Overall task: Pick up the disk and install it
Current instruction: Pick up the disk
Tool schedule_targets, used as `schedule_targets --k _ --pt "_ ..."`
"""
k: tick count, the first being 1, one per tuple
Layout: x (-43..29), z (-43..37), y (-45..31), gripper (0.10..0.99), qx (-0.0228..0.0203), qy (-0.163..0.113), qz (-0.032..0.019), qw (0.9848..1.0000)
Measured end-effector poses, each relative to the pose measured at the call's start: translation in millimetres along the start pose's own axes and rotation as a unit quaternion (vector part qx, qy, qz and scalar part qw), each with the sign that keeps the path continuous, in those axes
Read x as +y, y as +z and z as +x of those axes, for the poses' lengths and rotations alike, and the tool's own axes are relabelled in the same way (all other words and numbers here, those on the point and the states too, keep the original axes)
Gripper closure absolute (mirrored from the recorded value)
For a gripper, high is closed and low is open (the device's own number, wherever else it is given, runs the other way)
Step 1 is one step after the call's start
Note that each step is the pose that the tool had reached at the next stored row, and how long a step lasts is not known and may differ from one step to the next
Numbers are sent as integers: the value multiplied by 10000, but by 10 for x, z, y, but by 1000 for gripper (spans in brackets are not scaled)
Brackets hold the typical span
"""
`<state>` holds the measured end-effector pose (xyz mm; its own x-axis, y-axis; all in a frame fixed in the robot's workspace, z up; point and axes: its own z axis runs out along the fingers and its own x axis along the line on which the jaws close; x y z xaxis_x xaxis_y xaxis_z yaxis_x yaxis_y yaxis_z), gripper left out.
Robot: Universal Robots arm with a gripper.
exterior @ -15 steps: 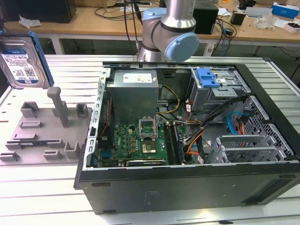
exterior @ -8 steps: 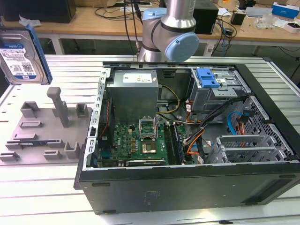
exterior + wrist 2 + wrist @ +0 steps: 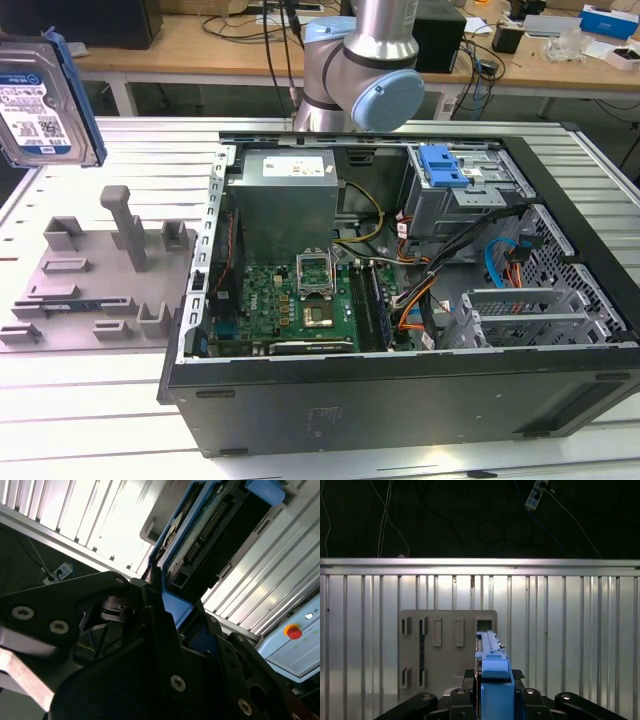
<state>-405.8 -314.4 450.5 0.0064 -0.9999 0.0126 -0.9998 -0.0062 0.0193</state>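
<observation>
Your gripper [image 3: 495,702] is clamped on the disk [image 3: 40,100] by its blue bracket. It's up in the air over the grey fixture plate [image 3: 90,290], by the desk [image 3: 80,400] edge on the exterior view's left, well apart from the open PC case [image 3: 400,390].

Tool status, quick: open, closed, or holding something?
Tool: closed, holding the disk by its edge.

Evenly and brightly lit in exterior view, shadows soft. Blown-out glare on slatted table [image 3: 115,525] in second wrist view.
</observation>
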Motion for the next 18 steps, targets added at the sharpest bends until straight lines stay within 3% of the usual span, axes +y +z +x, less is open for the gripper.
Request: schedule_targets --k 8,18 --pt "2 3 -221 718 0 -1 0 10000" --pt "2 4 -230 718 0 -1 0 10000"
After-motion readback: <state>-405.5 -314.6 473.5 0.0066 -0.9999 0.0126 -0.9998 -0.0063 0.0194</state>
